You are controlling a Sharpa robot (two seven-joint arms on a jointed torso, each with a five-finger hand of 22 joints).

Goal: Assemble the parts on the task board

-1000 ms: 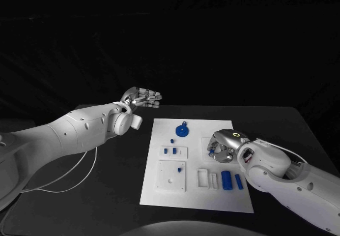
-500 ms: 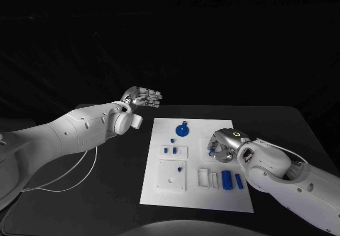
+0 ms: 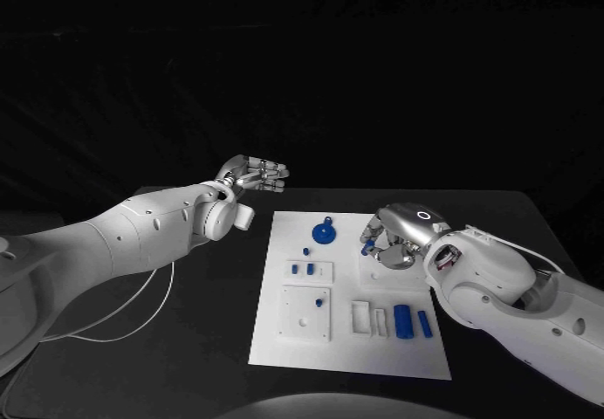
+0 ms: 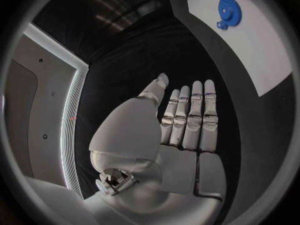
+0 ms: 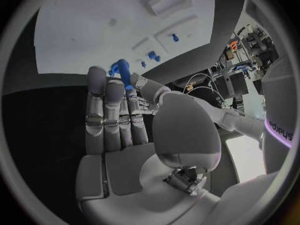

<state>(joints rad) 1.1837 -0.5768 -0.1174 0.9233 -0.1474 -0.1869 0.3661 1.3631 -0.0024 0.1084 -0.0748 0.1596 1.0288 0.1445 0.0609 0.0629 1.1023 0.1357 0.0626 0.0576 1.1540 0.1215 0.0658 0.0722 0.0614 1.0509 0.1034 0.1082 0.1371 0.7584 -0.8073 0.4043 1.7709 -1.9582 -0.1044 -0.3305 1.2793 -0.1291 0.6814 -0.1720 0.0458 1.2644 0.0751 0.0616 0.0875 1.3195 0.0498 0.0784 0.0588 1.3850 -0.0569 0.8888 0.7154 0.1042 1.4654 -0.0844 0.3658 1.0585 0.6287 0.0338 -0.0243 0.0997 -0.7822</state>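
Blue part [image 5: 121, 68] seemingly between right hand [image 3: 393, 240] fingers [image 5: 105, 105].

Lab: black table [image 3: 188, 332], dark backdrop, cluttered equipment racks [image 5: 247, 60] behind.

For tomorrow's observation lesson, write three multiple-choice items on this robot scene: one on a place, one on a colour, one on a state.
1. Where does the gear lie?
A. on the task board
B. on the bare table
C. in the left hand

2. What colour is the gear?
A. red
B. blue
C. green

3. What does the right hand hold?
A. nothing
B. a cable
C. a small blue part

Key: 1 A, the gear lies on the task board. 2 B, it shows blue. 3 C, the right hand pinches the small blue part; the left hand holds nothing.
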